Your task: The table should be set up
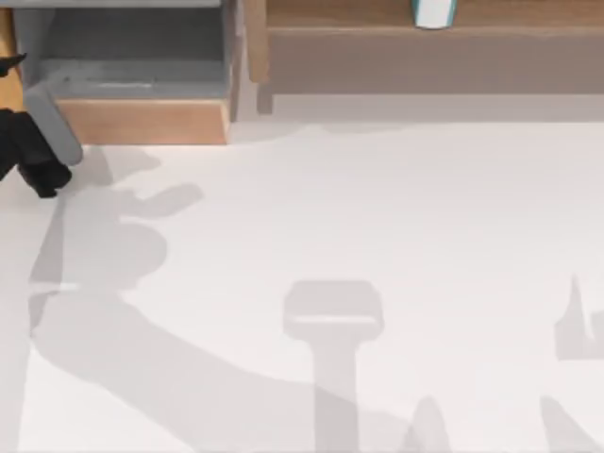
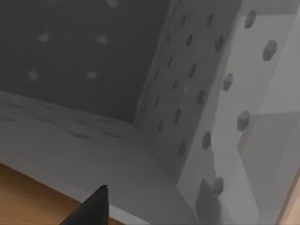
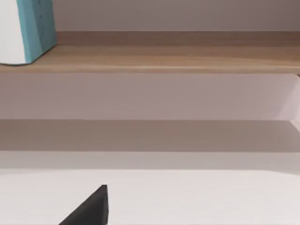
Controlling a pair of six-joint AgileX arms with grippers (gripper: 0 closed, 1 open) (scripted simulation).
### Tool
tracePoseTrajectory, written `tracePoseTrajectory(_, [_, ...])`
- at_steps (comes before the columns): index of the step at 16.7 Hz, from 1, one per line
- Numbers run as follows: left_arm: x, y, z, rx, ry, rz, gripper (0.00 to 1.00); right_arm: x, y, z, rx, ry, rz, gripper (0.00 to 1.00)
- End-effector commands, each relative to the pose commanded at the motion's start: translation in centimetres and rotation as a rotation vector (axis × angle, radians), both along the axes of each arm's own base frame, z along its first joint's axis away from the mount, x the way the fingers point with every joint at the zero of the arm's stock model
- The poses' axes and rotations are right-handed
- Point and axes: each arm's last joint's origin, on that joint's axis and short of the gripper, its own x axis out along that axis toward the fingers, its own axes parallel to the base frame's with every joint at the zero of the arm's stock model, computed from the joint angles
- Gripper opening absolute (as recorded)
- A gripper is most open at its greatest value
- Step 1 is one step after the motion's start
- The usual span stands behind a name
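Across the whole lower field of the top view lies the table [image 1: 377,236], white and bare, carrying shadows and no objects.

At 11 o'clock on it stands the wooden-fronted box [image 1: 142,121] with grey inside; from 12 to 2 o'clock runs the long shelf [image 1: 415,57], a white-and-teal item [image 1: 434,13] on its top board.

My left gripper [image 1: 42,175] sits at 10 o'clock, just beside the box front; its wrist camera looks into the perforated grey interior [image 2: 187,84]. Cannot tell whether its claw is released or clenched.

My right gripper [image 3: 89,208] faces the shelf; claw state likewise undetermined.

Risks, as I judge them:
- left arm clips the box wall on any move, being so close;
- right arm, reaching up, knocks the teal item over.
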Motion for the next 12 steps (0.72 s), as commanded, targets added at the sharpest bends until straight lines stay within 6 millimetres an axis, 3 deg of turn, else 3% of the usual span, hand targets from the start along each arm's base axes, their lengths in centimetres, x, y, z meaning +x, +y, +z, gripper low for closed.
tracePoseTrajectory(6, [0.0,-11.1,1.0,-0.224,0.145,-0.098,1.0,0.0,0.0,0.0,0.0,0.0,0.0,1.0])
tracePoseTrajectory(12, [-2.1,-19.4,1.3,-0.376,0.297,-0.122,1.0,0.0,0.0,0.0,0.0,0.0,0.0,1.0])
